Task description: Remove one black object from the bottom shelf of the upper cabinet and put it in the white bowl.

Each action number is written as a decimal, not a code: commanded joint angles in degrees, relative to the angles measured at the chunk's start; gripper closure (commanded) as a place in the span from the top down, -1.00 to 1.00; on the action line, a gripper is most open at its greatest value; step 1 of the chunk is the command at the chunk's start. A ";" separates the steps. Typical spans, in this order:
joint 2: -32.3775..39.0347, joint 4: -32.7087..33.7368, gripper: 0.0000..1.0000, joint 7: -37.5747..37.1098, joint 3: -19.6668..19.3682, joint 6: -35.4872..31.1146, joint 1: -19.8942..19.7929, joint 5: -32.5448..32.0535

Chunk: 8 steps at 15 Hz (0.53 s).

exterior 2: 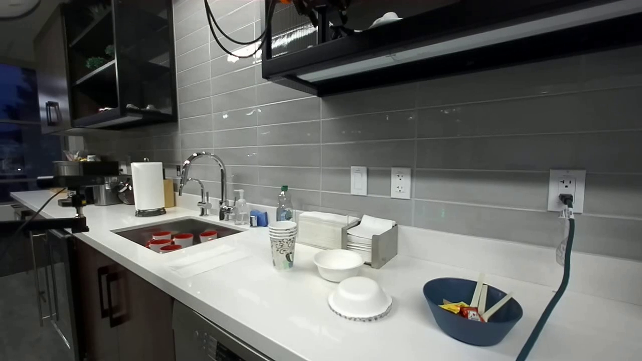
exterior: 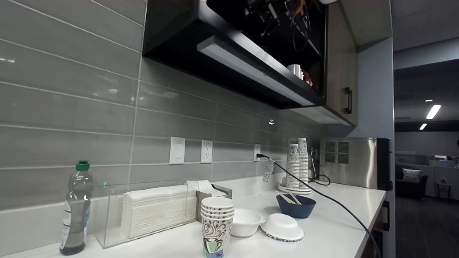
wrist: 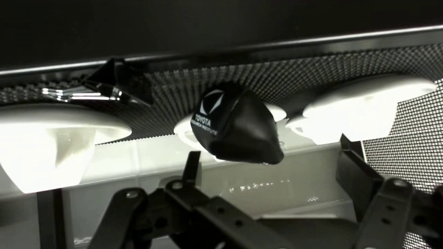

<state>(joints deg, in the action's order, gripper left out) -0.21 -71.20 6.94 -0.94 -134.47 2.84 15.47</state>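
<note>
Facing blk obj (wrist: 238,129) — gripper (wrist: 270,154) jaws apart | wht bowl (exterior 2: 339,264) upright on ctr (exterior 2: 281,301)

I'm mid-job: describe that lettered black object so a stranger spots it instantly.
Find the upper cabinet, then its bottom shelf. In the wrist view, white cups flank the black object, ahead of the open gripper. White TOYOTA lettering sets it apart from them and the angular black item.

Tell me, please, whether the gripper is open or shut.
The gripper is open: in the wrist view its fingers stand wide apart, and a gap shows between the black object and the finger at the picture's right.
</note>
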 commanded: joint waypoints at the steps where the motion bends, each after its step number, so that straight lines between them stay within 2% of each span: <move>1: 2.55 3.30 1.00 -0.73 0.13 -0.47 0.13 -1.01; 2: 2.77 3.40 1.00 -0.75 0.16 -0.54 0.17 -1.30; 3: 2.96 3.39 0.78 -0.65 0.21 -0.65 0.25 -1.58; 4: 3.21 3.33 0.47 -0.53 0.27 -1.04 0.32 -1.95; 8: 3.97 3.25 -0.11 -1.22 0.24 -3.37 0.38 -5.33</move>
<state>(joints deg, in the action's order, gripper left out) 1.99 -70.06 7.00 -0.77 -135.99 2.88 13.55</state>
